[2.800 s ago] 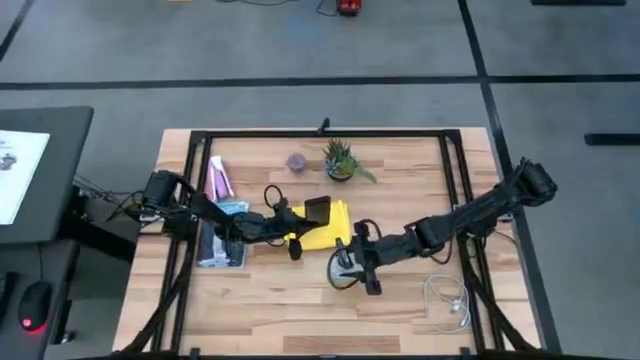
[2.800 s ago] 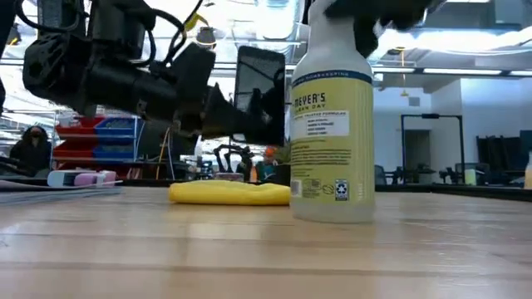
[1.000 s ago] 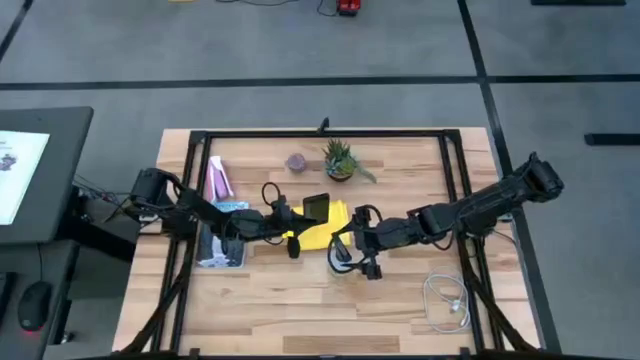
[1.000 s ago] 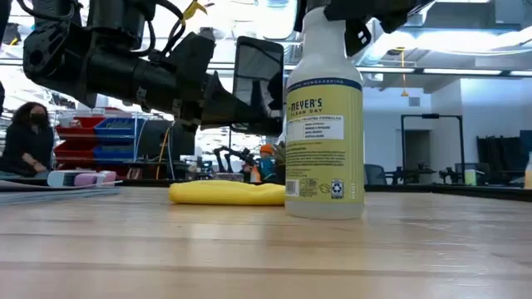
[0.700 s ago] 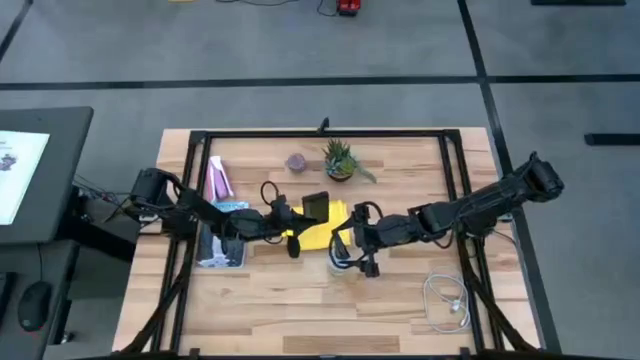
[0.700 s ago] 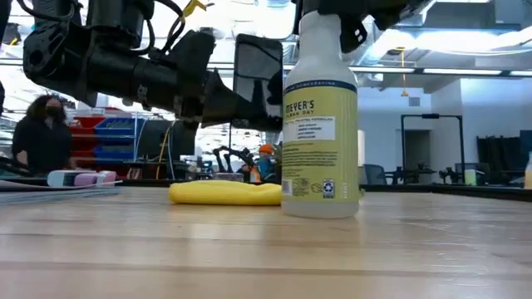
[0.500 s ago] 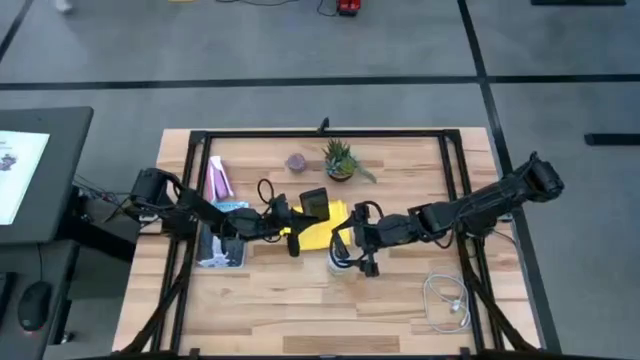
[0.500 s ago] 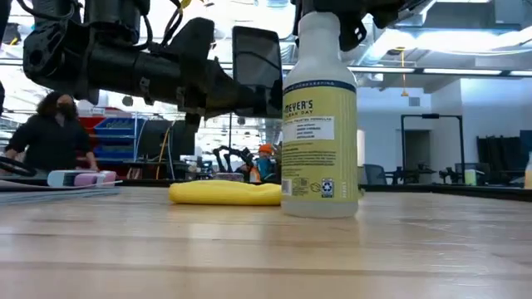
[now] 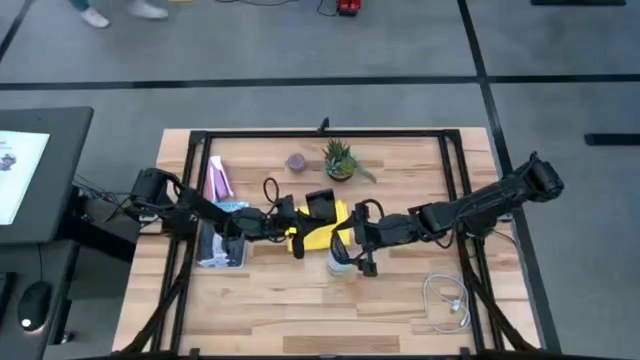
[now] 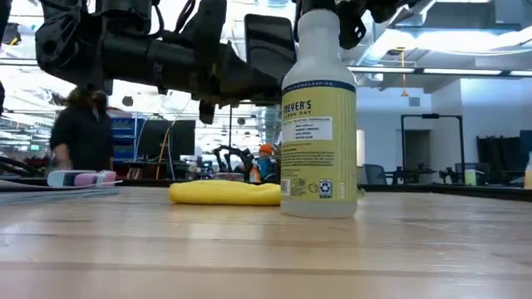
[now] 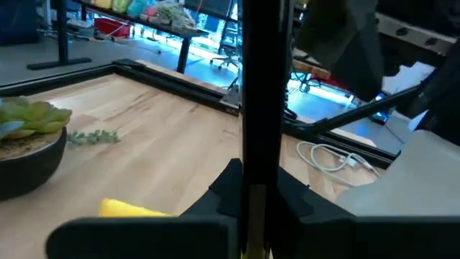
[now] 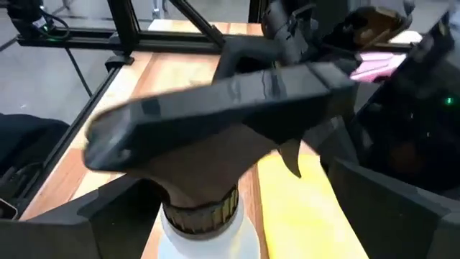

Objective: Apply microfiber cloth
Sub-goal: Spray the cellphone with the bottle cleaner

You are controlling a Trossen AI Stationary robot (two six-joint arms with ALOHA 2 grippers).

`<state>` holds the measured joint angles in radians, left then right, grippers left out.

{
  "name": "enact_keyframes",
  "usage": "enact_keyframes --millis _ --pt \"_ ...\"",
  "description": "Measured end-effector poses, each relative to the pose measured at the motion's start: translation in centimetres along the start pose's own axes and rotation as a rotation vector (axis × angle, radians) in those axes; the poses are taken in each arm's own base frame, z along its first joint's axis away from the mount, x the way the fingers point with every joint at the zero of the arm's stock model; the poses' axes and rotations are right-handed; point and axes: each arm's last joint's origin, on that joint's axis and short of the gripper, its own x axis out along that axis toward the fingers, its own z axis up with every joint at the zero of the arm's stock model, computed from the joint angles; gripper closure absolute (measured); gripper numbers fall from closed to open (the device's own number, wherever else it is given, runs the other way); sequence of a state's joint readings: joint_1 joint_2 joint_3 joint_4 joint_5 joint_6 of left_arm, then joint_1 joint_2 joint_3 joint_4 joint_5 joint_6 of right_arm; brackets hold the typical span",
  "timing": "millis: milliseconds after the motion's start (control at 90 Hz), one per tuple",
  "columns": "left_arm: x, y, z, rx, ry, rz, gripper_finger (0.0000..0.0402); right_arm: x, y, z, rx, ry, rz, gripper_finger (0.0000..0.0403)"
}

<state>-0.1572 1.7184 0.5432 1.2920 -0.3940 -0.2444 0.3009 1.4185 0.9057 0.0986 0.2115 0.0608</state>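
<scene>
The microfiber cloth [image 9: 322, 233] is lying flat near table centre, not yet applied to anything. The left gripper [image 9: 305, 218], at the cloth's 9 o'clock, is pinching an upright black smartphone [image 9: 320, 204] above it. The right gripper [image 9: 352, 250] is closing around a spray bottle [image 10: 318, 124] at the cloth's 4 o'clock, crowding access. A potted plant [image 9: 340, 160] is standing at 12 o'clock, a coiled cable [image 9: 447, 300] lying well apart.

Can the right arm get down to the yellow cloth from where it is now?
Probably not right away. The right gripper is open around the spray bottle, and the left gripper holds the phone above the microfiber cloth. The cloth's bottle-side edge looks crowded.
</scene>
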Motion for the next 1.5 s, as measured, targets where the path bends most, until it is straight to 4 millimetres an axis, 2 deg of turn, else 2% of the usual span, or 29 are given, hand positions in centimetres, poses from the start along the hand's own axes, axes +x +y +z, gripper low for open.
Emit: enact_keyframes --millis 433,711,944,1133,1500 --pt "0.1 -0.2 0.1 -0.035 -0.005 -0.004 0.0393 0.3 0.0 -0.2 -0.010 0.007 -0.001 0.0029" --pt "-0.2 -0.5 1.8 -0.072 -0.028 -0.010 0.0393 0.3 0.0 0.1 -0.002 -0.019 0.001 0.0045" --pt "-0.5 -0.6 2.7 -0.086 -0.017 -0.007 0.0393 0.3 0.0 0.1 -0.001 -0.018 0.001 0.0073" --pt "-0.5 -0.6 2.7 -0.129 -0.019 -0.008 0.0393 0.4 -0.4 0.1 0.046 -0.017 0.017 0.0089" --pt "-0.5 -0.6 2.7 -0.134 -0.014 -0.023 0.0393 0.4 -0.5 0.1 0.046 -0.012 0.015 0.0090"
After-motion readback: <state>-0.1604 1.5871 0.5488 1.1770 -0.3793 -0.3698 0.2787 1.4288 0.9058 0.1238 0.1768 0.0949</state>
